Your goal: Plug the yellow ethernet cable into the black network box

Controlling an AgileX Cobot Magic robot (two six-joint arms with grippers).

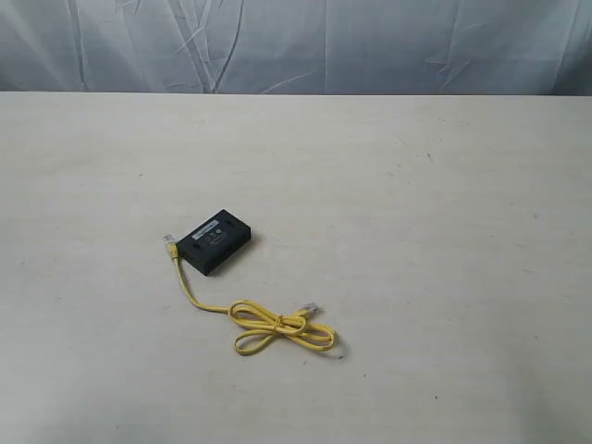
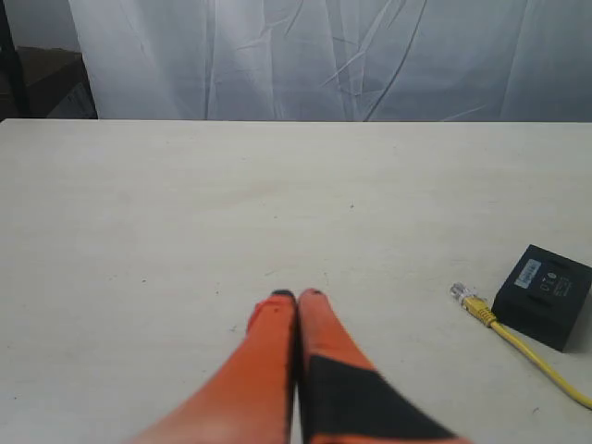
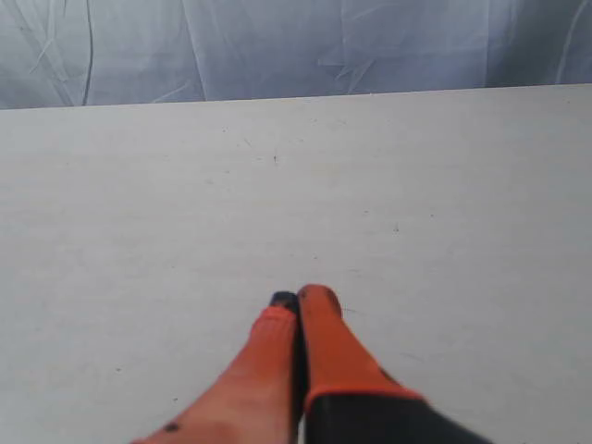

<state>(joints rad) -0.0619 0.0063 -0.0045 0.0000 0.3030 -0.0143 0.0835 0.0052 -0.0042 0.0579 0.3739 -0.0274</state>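
Note:
The black network box point(image 1: 218, 240) lies flat on the table left of centre, a pale label on its top. The yellow ethernet cable point(image 1: 270, 326) lies in front of it in loose loops. One clear plug point(image 1: 169, 242) rests just beside the box's left end, unplugged; the other plug point(image 1: 310, 307) lies at the right of the loops. In the left wrist view the box point(image 2: 543, 296) and the near plug point(image 2: 467, 300) appear well to the side of my left gripper point(image 2: 297, 296), which is shut and empty. My right gripper point(image 3: 300, 298) is shut over bare table. Neither gripper shows in the exterior view.
The pale table point(image 1: 416, 231) runs back to a far edge with a creased grey-white curtain point(image 1: 296, 46) behind it. A dark object point(image 2: 42, 79) stands beyond the table's far corner in the left wrist view.

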